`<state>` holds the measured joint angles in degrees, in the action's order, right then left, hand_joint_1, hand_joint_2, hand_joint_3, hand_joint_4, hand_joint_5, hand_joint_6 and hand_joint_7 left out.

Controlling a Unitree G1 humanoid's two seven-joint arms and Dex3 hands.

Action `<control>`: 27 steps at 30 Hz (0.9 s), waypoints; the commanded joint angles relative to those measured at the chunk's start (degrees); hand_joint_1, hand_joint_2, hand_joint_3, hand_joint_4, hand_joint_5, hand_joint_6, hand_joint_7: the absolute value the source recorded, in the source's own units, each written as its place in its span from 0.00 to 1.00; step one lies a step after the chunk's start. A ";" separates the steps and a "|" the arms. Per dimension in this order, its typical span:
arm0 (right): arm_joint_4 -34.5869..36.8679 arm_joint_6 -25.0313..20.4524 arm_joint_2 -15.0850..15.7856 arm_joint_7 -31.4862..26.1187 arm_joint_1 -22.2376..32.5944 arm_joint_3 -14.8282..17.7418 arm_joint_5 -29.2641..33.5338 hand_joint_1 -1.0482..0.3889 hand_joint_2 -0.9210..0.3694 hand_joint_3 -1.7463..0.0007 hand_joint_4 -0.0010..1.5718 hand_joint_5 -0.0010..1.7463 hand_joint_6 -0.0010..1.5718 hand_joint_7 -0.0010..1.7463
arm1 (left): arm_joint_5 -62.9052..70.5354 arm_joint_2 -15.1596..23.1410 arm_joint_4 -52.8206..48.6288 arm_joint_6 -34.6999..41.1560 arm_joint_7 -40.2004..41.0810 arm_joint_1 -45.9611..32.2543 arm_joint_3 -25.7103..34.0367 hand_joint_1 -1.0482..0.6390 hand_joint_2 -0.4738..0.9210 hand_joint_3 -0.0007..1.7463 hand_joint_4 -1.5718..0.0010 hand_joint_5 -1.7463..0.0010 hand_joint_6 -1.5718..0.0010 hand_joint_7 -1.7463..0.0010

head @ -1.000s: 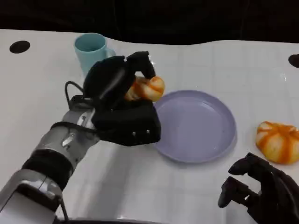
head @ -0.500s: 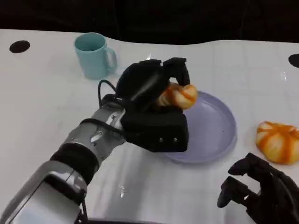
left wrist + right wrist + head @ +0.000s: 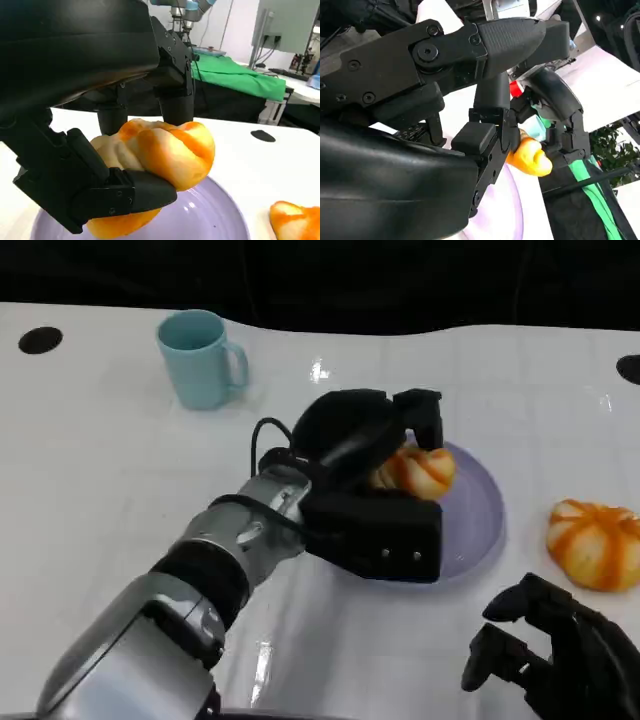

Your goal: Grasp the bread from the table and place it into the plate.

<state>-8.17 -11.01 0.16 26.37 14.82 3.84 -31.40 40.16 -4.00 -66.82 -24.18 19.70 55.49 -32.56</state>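
Carried rightward since the earlier frames, the bread [image 3: 416, 470] sits gripped between the left hand [image 3: 372, 490] fingers just above the plate [image 3: 480, 520], so placing is underway: lower, then spread the fingers.

Plate [image 3: 480, 510] sits centre-right on the table [image 3: 100, 460]. Left hand [image 3: 375, 490] reaches in from the lower left, over the plate's left half, holding the bread [image 3: 418, 470] above the plate; left wrist view shows the bread [image 3: 160, 155] clear of the plate surface [image 3: 210, 220]. Mug [image 3: 200, 358] is behind and left of the plate, well apart. Second bread piece [image 3: 592, 542] lies on the table right of the plate, just beside its rim. Right hand [image 3: 555, 655] sits at the near right edge, in front of that second piece, not touching it.
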 commanded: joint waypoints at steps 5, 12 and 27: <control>-0.74 0.50 0.30 0.09 0.34 0.32 -0.16 0.38 0.00 0.87 0.45 0.89 0.49 0.62 | -1.61 0.58 -2.00 -1.83 -5.84 1.83 0.60 0.46 0.94 0.23 0.58 0.26 0.62 0.46; -0.49 0.26 0.54 0.35 0.23 0.52 -0.39 0.38 0.00 0.87 0.45 0.89 0.49 0.62 | -1.60 1.22 -1.95 -2.05 -11.50 2.56 0.36 0.35 1.00 0.17 0.81 0.66 0.81 0.85; -0.66 0.38 0.54 0.17 0.18 0.69 -0.33 0.38 0.00 0.87 0.46 0.89 0.49 0.62 | -1.86 2.07 -0.80 -0.26 -19.62 3.29 0.10 0.16 1.00 0.31 1.00 0.79 0.93 0.95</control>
<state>-8.33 -11.02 0.18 26.38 14.86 3.99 -31.45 38.44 -2.85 -68.38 -24.83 1.49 57.54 -32.36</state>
